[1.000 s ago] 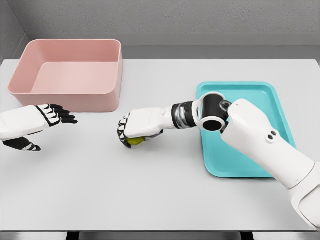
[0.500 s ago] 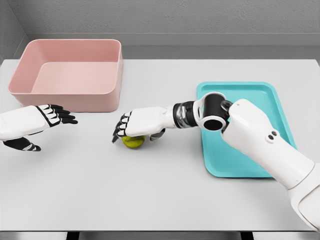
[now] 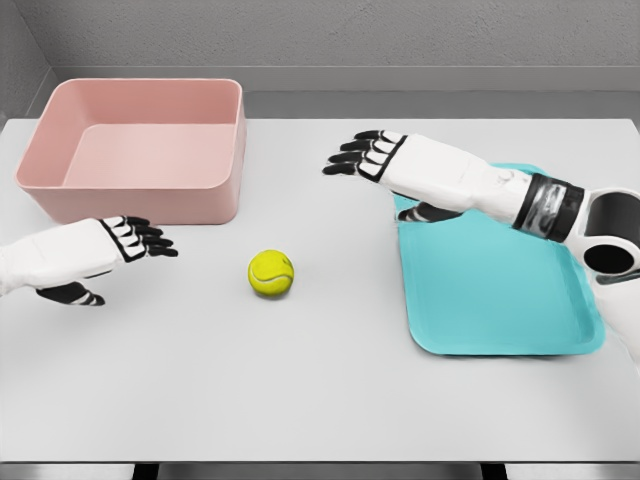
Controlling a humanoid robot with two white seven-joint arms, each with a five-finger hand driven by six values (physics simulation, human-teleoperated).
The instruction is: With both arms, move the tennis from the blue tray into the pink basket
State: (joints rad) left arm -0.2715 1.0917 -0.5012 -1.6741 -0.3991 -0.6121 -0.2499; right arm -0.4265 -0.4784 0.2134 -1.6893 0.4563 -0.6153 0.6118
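Released by the right hand [image 3: 372, 156], which had lifted away with fingers spread, the tennis ball [image 3: 271, 273] sat on the table [image 3: 320, 400] between pink basket [image 3: 140, 150] and blue tray [image 3: 500, 290]; the open-fingered left hand [image 3: 125, 243] had edged nearer for pickup.

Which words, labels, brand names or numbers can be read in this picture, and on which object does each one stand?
None: no readable text shows on the tennis ball, the pink basket, the blue tray, the table or either arm.

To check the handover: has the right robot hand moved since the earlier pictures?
Yes. The right robot hand left the tennis ball, moving up and right toward the blue tray, open.
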